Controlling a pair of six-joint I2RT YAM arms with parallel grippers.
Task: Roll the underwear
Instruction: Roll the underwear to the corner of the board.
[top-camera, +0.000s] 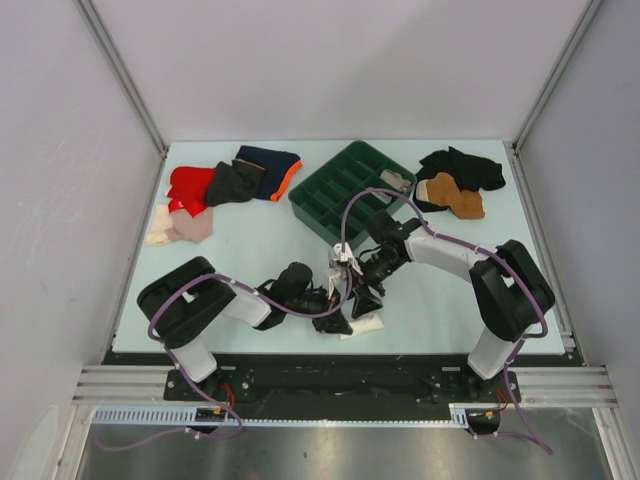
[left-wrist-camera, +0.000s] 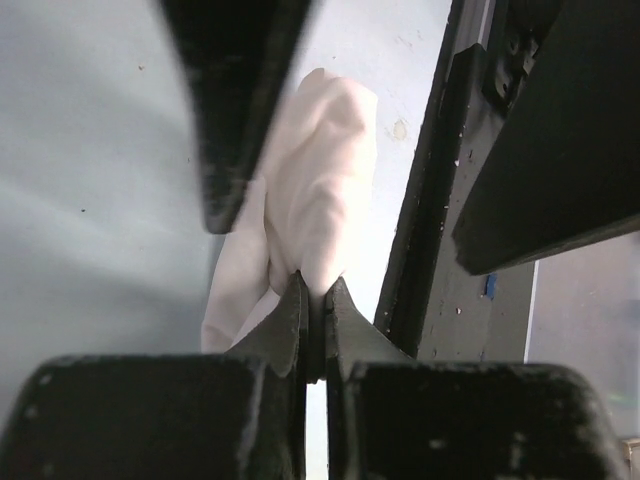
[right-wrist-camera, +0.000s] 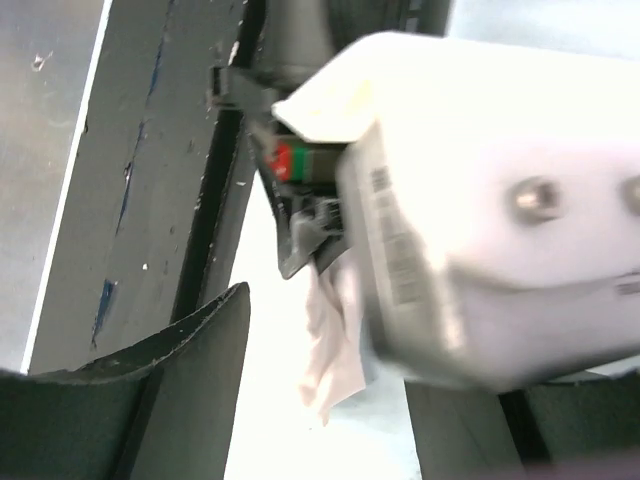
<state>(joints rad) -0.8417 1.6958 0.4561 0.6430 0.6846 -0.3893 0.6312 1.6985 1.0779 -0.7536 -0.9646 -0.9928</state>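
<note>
**White underwear pinched at near edge of tabletop**

Seen close to the near edge of the tabletop (top-camera: 260, 250), roughly midway along it: the underwear (top-camera: 364, 324), a small white bundle, bunched and partly hidden beneath two black grippers meeting over it. Clamped on one end of the cloth, the left fingers (left-wrist-camera: 296, 318), pressed together with only a thin fold of white fabric between them; in the left wrist view the rest of the underwear (left-wrist-camera: 325, 190) trailing away from the tips in a loose, crumpled roll along the pale surface, just beside the dark frame at the tabletop's edge. Left gripper (top-camera: 337, 318) lying low, its arm stretched in from the near left corner. Right gripper (top-camera: 366, 292) directly above the same bundle, reaching in from the near right corner; right fingers (right-wrist-camera: 190, 385) standing apart, one dark finger at lower left of the right wrist view, a scrap of white cloth (right-wrist-camera: 335, 350) hanging free beyond it and not gripped by that pair; much of that view blocked by a blurred white housing.

Farther back: a green tray (top-camera: 320, 205) near the middle of the far edge, a heap of red, dark and pale garments (top-camera: 215, 190) toward the far left corner, black and tan-brown garments (top-camera: 455, 180) toward the far right corner.
</note>
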